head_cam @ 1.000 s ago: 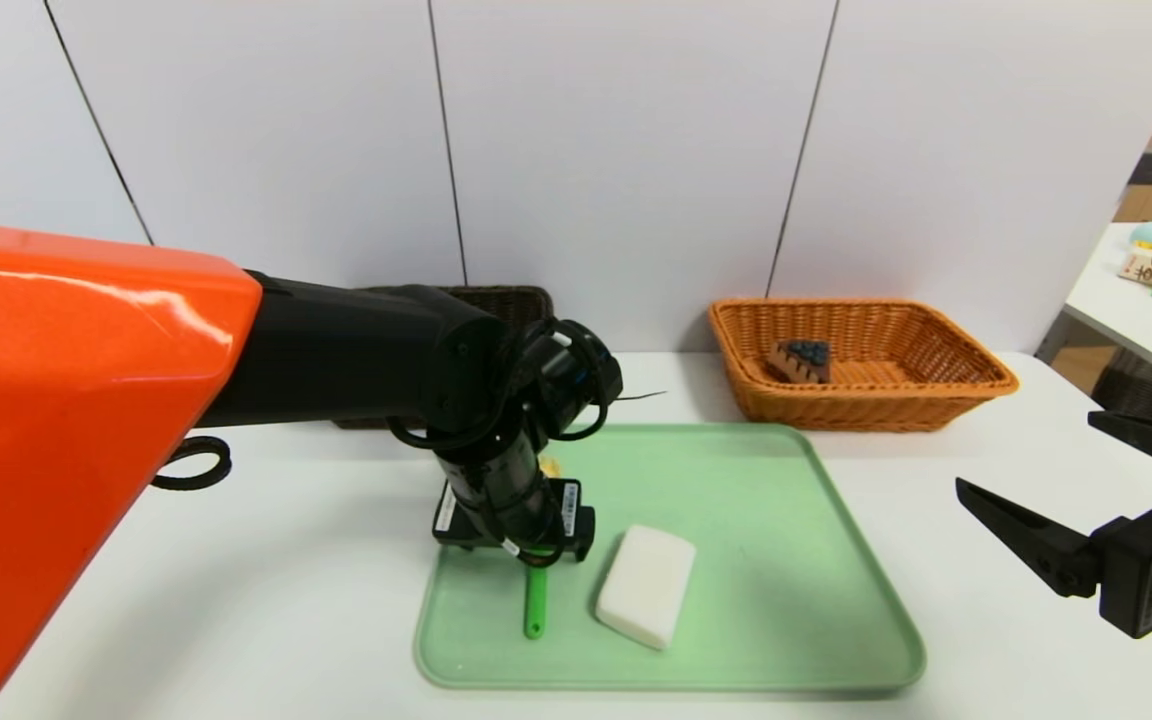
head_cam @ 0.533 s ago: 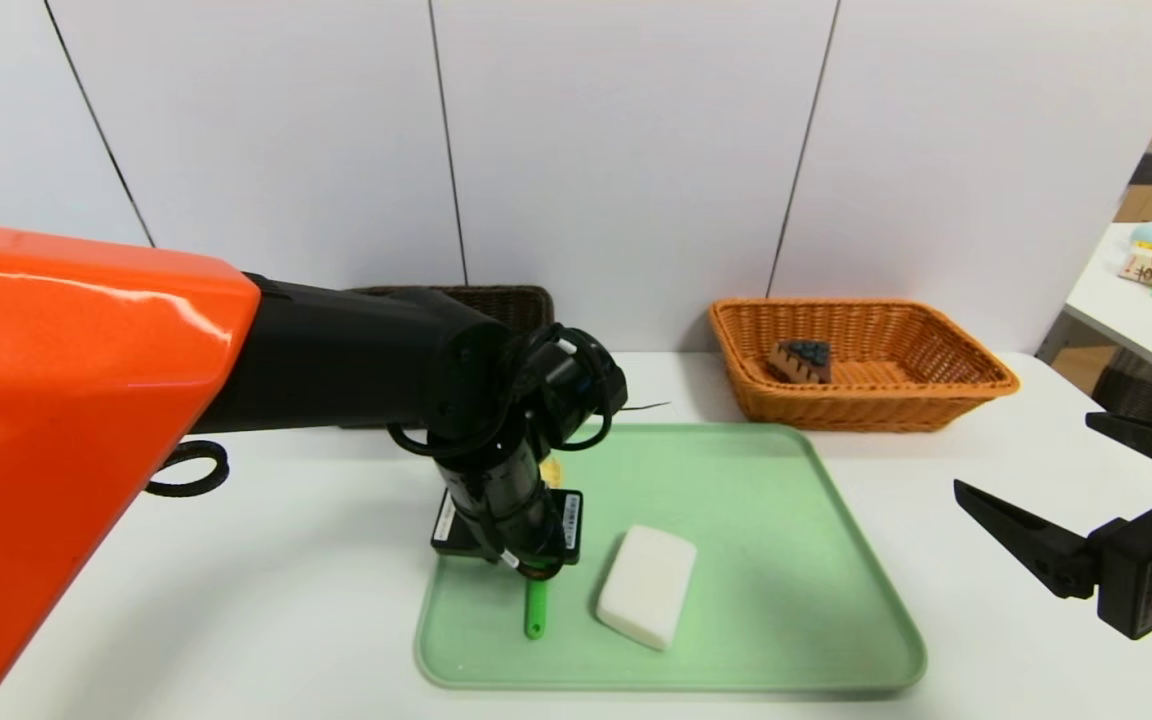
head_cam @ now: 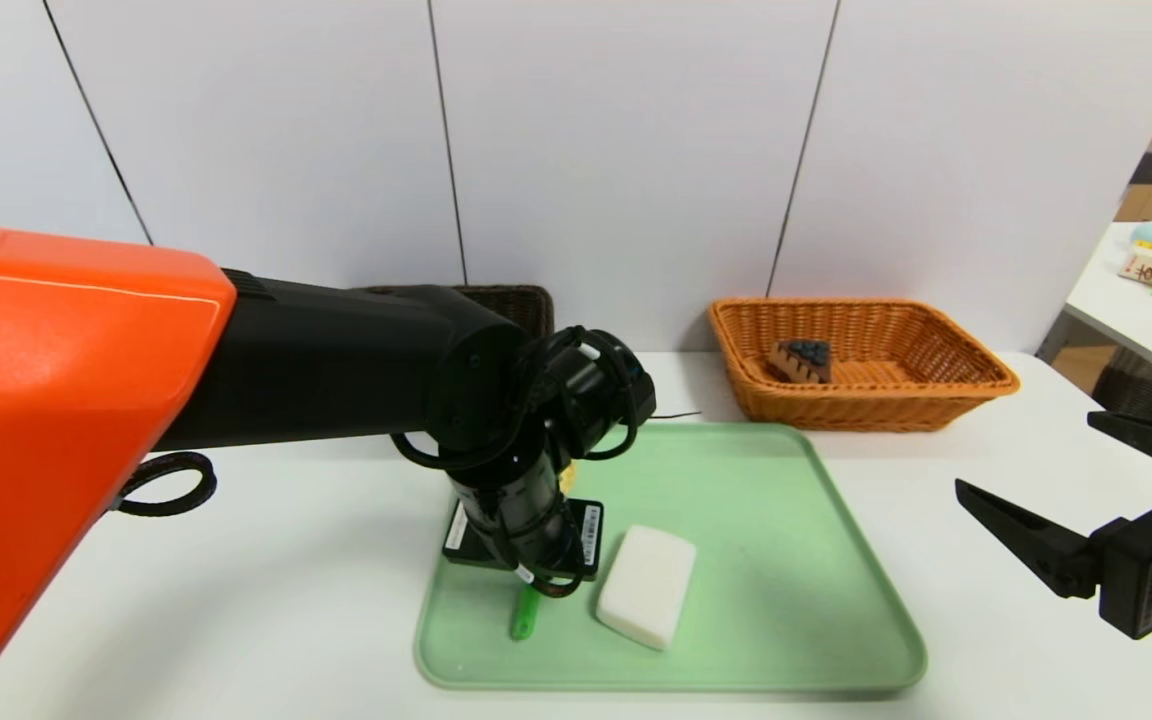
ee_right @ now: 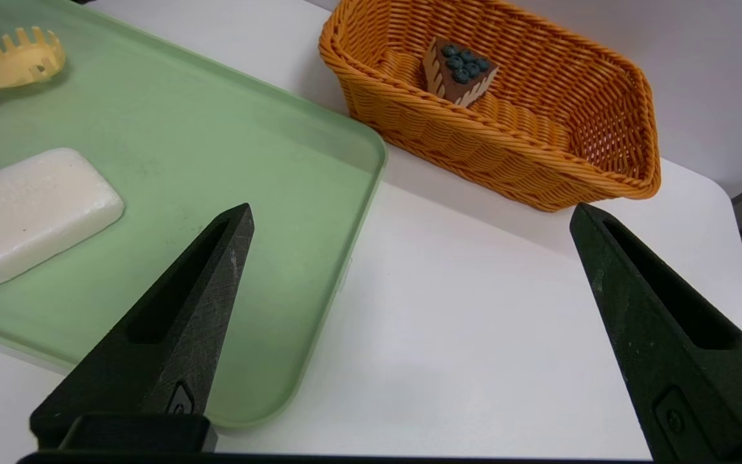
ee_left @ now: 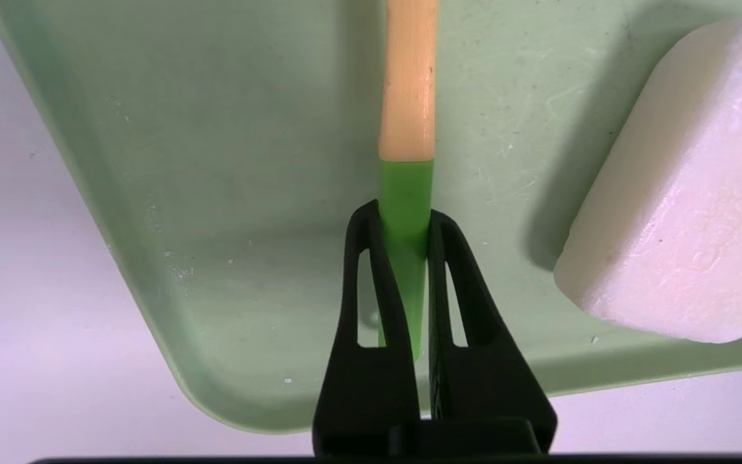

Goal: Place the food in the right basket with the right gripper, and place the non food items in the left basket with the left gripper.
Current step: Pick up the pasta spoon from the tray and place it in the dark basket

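You are viewing a white table (head_cam: 286, 600) against white wall panels (head_cam: 616, 150). The left gripper (ee_left: 404, 222) is pinching the pasta spoon (ee_left: 408, 116) over the green tray (head_cam: 786, 560) (the left basket (head_cam: 506, 300) is sitting mostly hidden). The right gripper (ee_right: 409, 219) is hovering spread.

You get bright, even overhead light. Glare streak on orange arm cover (head_cam: 66, 330); faint sheen on tray (head_cam: 786, 560). Soft shadows only: dark patch on tray beside soap (ee_left: 680, 187), under spoon handle (ee_left: 408, 96); thin shadow along tray's near rim. Head view bows wall seams outward toward edges. Left wrist view: tray sharp, finger bases nearest lens soft. Right wrist view: basket (ee_right: 538, 161) crisp, weave clear; fingers (ee_right: 171, 322) slightly soft.
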You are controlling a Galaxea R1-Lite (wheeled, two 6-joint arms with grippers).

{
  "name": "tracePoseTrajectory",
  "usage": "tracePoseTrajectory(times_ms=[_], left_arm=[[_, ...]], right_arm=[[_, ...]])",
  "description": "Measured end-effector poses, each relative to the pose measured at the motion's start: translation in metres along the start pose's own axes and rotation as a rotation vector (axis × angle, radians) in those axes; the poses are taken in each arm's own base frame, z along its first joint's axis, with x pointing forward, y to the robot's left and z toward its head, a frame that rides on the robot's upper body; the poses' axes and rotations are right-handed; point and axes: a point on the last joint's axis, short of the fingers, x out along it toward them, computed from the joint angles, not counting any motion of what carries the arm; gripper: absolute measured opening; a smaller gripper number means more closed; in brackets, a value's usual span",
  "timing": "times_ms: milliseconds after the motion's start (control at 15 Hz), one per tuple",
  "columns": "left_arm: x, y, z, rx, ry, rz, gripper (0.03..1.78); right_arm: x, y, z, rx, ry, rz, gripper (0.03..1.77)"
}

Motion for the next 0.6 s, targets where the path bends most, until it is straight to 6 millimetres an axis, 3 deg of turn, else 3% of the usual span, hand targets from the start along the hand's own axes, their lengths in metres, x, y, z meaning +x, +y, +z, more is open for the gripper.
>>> tracePoseTrajectory(times_ms=[267,600], left_arm=[[-0.015,-0.001,-0.002,0.009,-0.041,-0.01,0.11],[-0.061,0.007,-0.005,0.115,-0.181,-0.01,0.11]], right_arm=[[0.0,0.001,0.0,-0.004,0.001,0.004,1.69],[0.0,0.002,-0.001,-0.008,0.001,0.015,1.69]])
